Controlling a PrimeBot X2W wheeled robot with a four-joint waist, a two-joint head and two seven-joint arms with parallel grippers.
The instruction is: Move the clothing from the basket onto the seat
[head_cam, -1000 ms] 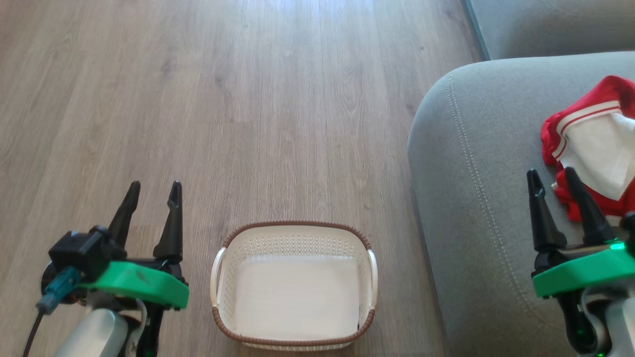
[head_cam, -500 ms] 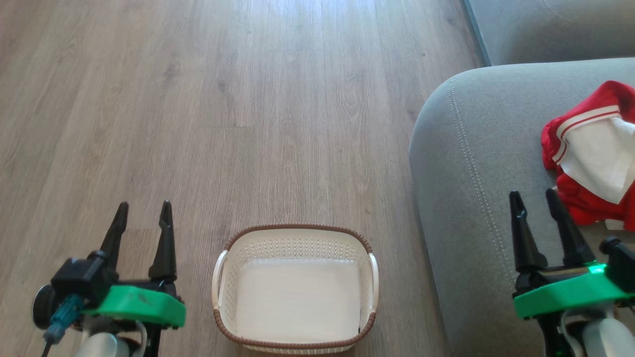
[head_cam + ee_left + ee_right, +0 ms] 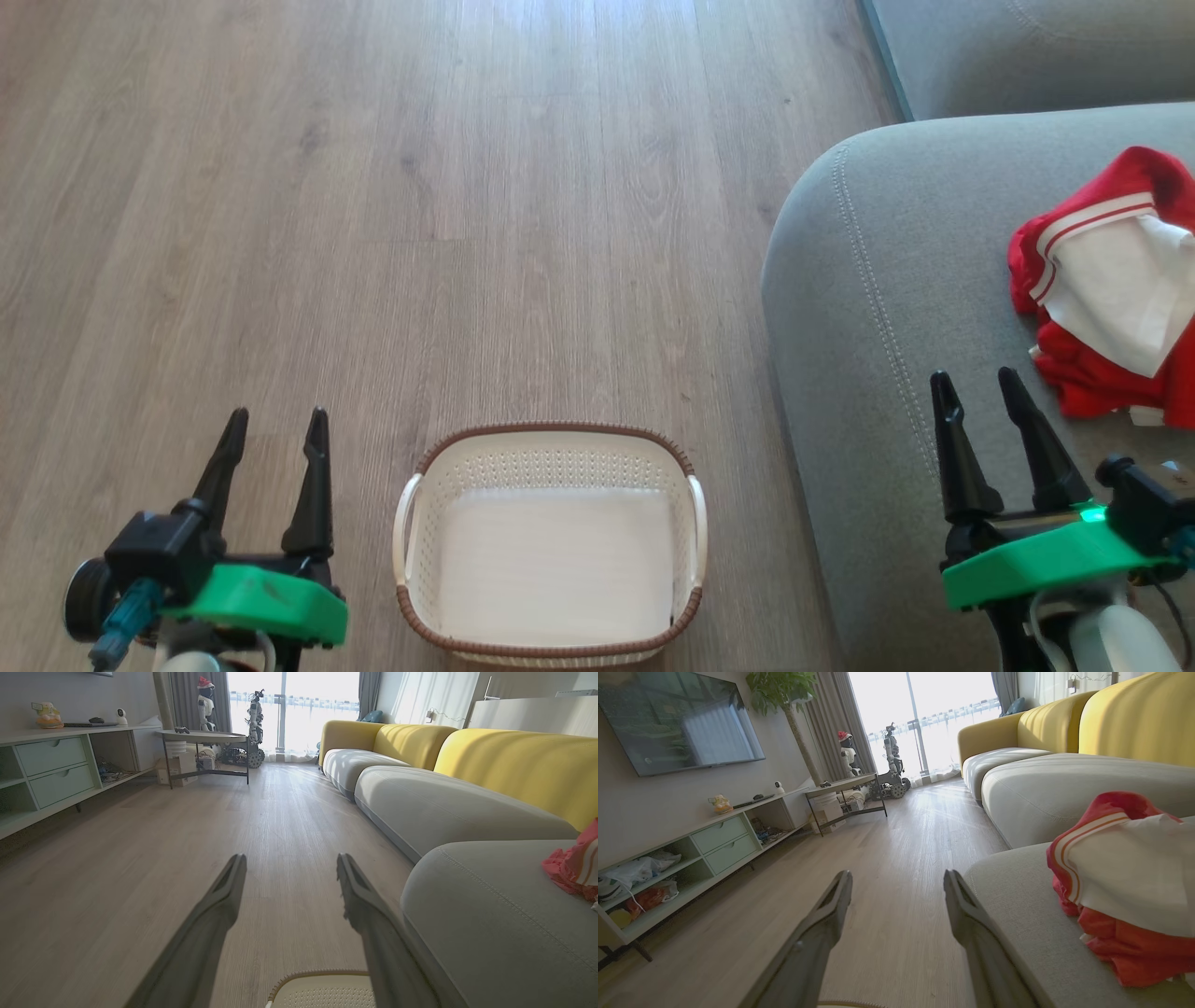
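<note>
Currently the clothing [image 3: 1111, 289] is lying in a crumpled heap on the seat [image 3: 887, 280], well apart from the basket [image 3: 551, 439], which is sitting empty on the floor [image 3: 373, 187] with its mouth facing up. The left claw [image 3: 277, 415] is hovering beside the basket, fully open and holding nothing. The right claw [image 3: 971, 375] is hovering over the seat, just beside the heap, equally open and empty.

Hazard: any sideways swing of the right arm is risking a snag on the lower red fold, which could drag the heap off the cushion. The heap is running out of the head view's right edge, so any overhang there cannot be told.

The heap's long axis is running up and down the head view, white panel facing up, striped trim slanting toward the upper right.
</note>
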